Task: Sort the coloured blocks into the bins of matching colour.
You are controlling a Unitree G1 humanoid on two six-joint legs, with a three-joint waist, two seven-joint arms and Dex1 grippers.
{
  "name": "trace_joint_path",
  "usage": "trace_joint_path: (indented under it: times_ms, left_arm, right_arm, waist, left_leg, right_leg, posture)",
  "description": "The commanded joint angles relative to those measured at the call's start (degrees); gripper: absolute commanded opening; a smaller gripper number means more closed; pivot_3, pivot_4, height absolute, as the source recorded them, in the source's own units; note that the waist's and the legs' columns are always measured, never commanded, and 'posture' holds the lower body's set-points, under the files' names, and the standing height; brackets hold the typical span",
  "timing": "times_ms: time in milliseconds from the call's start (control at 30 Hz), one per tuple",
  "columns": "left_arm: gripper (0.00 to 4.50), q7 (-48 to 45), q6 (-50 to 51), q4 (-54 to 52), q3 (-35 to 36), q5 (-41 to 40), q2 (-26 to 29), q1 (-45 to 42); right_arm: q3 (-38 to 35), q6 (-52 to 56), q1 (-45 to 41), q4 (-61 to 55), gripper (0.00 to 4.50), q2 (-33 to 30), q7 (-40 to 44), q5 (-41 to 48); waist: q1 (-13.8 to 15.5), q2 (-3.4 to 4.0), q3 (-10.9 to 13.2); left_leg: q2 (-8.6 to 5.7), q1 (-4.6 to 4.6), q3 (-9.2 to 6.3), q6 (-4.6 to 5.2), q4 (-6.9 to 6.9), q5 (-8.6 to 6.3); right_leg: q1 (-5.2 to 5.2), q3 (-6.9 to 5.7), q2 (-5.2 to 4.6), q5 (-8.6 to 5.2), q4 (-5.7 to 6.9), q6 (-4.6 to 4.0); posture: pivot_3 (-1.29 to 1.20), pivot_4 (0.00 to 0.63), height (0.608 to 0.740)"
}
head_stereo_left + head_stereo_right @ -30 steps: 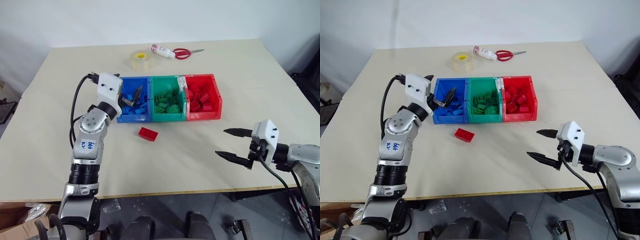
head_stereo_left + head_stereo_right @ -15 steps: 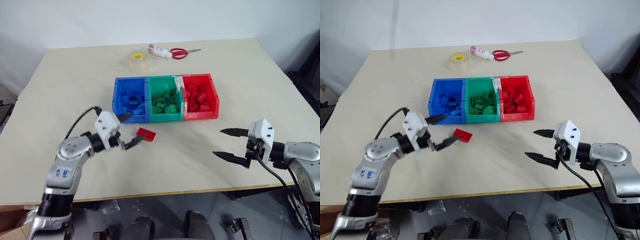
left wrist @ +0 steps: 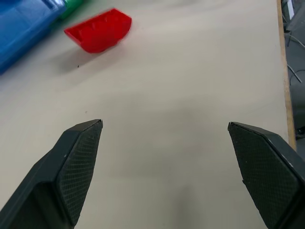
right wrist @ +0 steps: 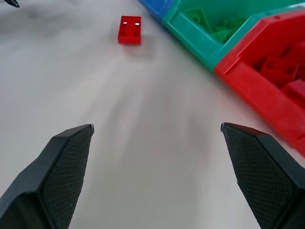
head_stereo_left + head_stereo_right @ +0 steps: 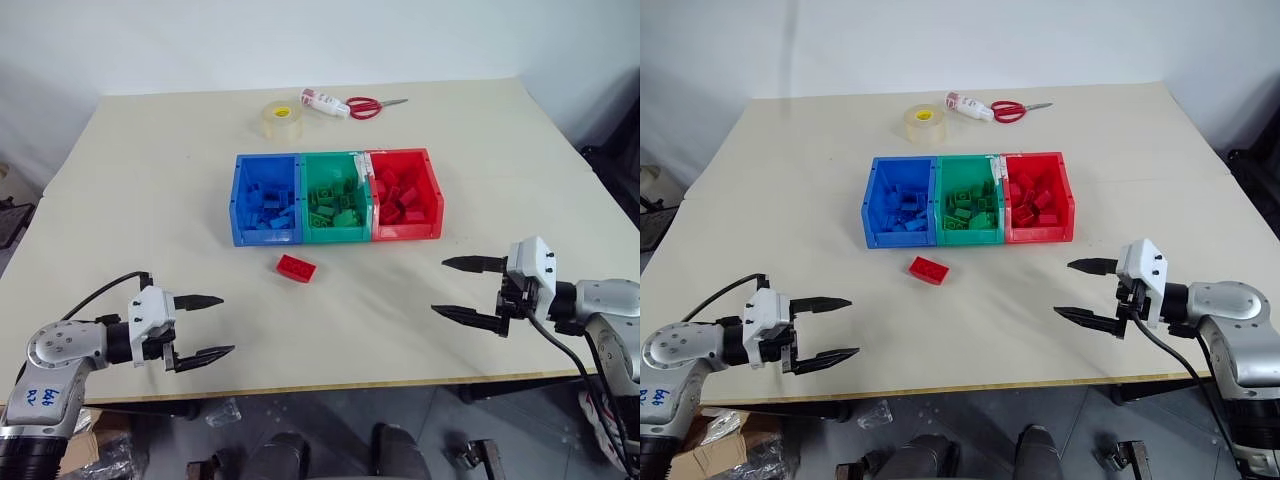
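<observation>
Red brick (image 5: 296, 267), a longer studded block with a low rectangular body, lies alone on the pale surface (image 5: 150, 180), just in front of the seam between the blue bin (image 5: 266, 198) and the green bin (image 5: 335, 196), apart from both. The red bin (image 5: 404, 194) is joined to the green one at the right end of the row. Each bin holds a heap of small bricks of its own colour.

Left tool (image 5: 200, 328) hovers near the front edge, well to the left of the brick, its two black fingers spread wide and empty. Right tool (image 5: 465, 290) hangs low over the surface to the right, also spread wide with nothing between its fingers.

Handwritten blue marks show on the left arm, too small to read.
</observation>
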Motion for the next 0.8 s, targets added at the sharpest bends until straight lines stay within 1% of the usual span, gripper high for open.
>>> trace_joint_path:
  times_ms: [33, 167, 233, 467, 667, 767, 800]
  left_arm:
    - [4.49, 4.82, -1.06, 1.62, -3.39, 3.35, -3.42, -4.60]
    - [4.49, 11.98, -4.89, 11.38, -8.30, 10.55, -9.89, -12.87]
    - [4.49, 13.24, -8.09, 16.75, -10.14, 12.97, -11.94, -16.29]
    - [4.49, 12.52, -15.26, 28.88, -13.81, 15.12, -17.11, -23.71]
    - [4.49, 12.12, -18.19, 33.63, -15.41, 15.47, -20.99, -27.22]
    - [3.93, 10.65, -17.11, 34.32, -15.60, 14.38, -22.51, -28.21]
    - [3.64, 10.36, -16.83, 34.38, -15.56, 14.20, -22.79, -28.33]
  right_arm:
    - [-0.81, -0.46, -0.92, -0.39, 4.50, -0.70, -0.11, 0.51]
    - [-0.74, -0.22, -0.83, -1.06, 4.50, -0.66, -0.73, 0.52]
    - [-0.92, -0.08, -0.72, -1.44, 4.50, -0.71, -1.16, 0.59]
    - [-2.21, 0.19, 1.48, -3.35, 4.50, -1.02, -2.46, 0.98]
    - [-3.04, 0.28, 3.27, -4.78, 4.50, -1.01, -3.64, 1.34]
    - [-3.54, 0.16, 3.99, -5.20, 4.50, -0.92, -4.16, 1.34]
    - [-3.65, 0.14, 4.14, -5.30, 4.50, -0.90, -4.24, 1.34]
  waist:
    - [-0.04, 0.00, 0.00]
    - [-0.09, -0.02, -0.01]
    - [-0.17, -0.03, -0.02]
    - [-0.27, -0.03, -0.03]
    - [0.16, -0.03, -0.03]
    - [0.18, -0.03, -0.03]
    - [0.14, -0.03, -0.03]
  left_leg:
    - [0.00, 0.00, 0.01, 0.00, 0.00, 0.00]
    - [-0.03, 0.02, 0.02, 0.00, 0.04, 0.00]
    - [-0.03, 0.01, 0.03, 0.00, 0.04, 0.00]
    - [-0.03, 0.01, 0.05, 0.00, 0.05, 0.00]
    - [-0.11, -0.04, 0.01, 0.02, 0.22, 0.01]
    - [-0.12, -0.07, -0.01, 0.03, 0.29, 0.00]
    - [-0.13, -0.08, -0.02, 0.04, 0.31, -0.01]
  right_leg:
    - [0.01, 0.00, 0.00, 0.00, 0.00, 0.00]
    - [0.01, 0.00, 0.00, 0.01, 0.07, 0.02]
    - [-0.01, -0.01, 0.00, 0.01, 0.09, 0.02]
    - [-0.03, -0.02, -0.01, 0.02, 0.09, 0.03]
    - [0.02, -0.01, -0.06, 0.04, 0.12, 0.07]
    - [0.04, -0.01, -0.06, 0.04, 0.14, 0.08]
    - [0.03, -0.01, -0.06, 0.04, 0.15, 0.08]
  posture:
    - [0.00, 0.150, 0.740]
    - [0.00, 0.150, 0.740]
    - [0.00, 0.150, 0.740]
    - [0.00, 0.150, 0.740]
    - [0.00, 0.150, 0.740]
    - [0.00, 0.150, 0.740]
    - [0.00, 0.150, 0.740]
